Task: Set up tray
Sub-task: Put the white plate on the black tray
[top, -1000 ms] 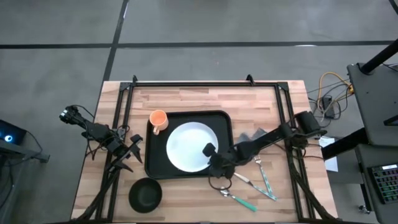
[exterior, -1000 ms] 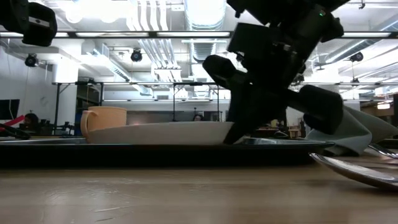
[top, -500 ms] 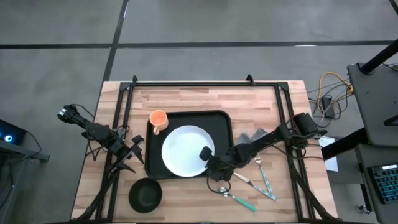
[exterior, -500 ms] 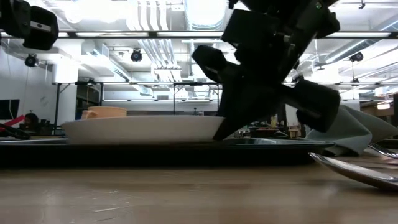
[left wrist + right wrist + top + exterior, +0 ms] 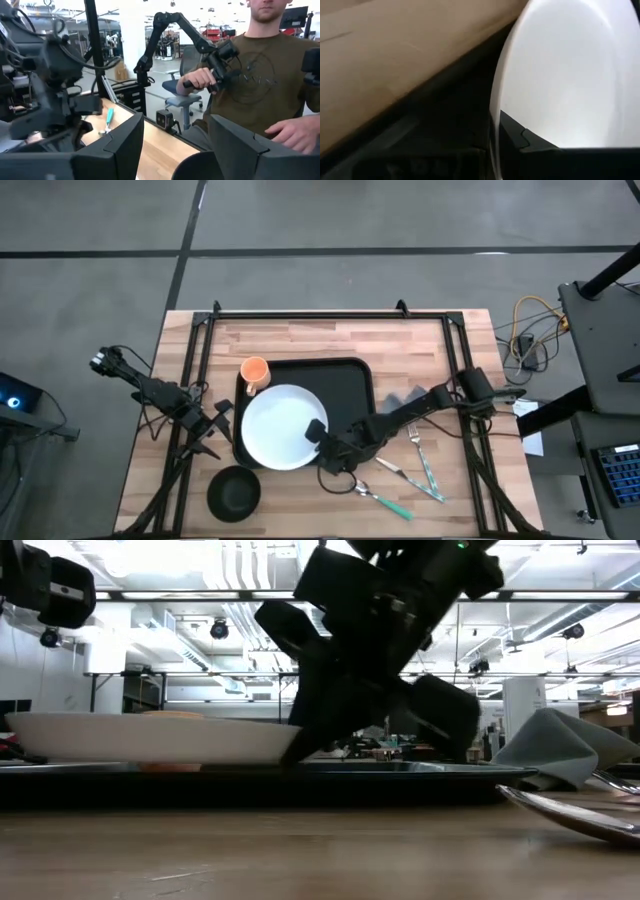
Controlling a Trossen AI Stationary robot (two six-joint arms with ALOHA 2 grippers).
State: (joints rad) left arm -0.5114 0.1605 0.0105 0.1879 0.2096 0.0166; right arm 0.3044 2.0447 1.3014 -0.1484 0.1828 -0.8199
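Observation:
The black tray (image 5: 350, 378) lies in the middle of the table. On its near left part is a white plate (image 5: 272, 428), also seen in the low view as the plate (image 5: 150, 736). My right gripper (image 5: 318, 436) is shut on the plate's right rim. An orange cup (image 5: 254, 370) stands at the tray's far left corner. At the table's left side my left gripper (image 5: 216, 426) is open and level, with nothing between its fingers (image 5: 120, 145). My right gripper pinches the plate's rim (image 5: 494, 125) on the plate's right side, one finger (image 5: 535, 145) over the plate's upper face and the other under it. It slants down from the table's right. The plate sits about level; whether its base touches the tray, I cannot tell.
A small black bowl (image 5: 234, 492) sits on the wood near the tray's near left corner. A grey napkin (image 5: 405, 397) lies right of the tray, with cutlery (image 5: 420, 465) nearer the front. A person sits beyond the table in the left wrist view.
My right gripper has gone toward the table's left edge and slightly toward the near edge, rolling a little and staying shut. The plate has gone with it across the tray, from the tray's middle to its near left part.

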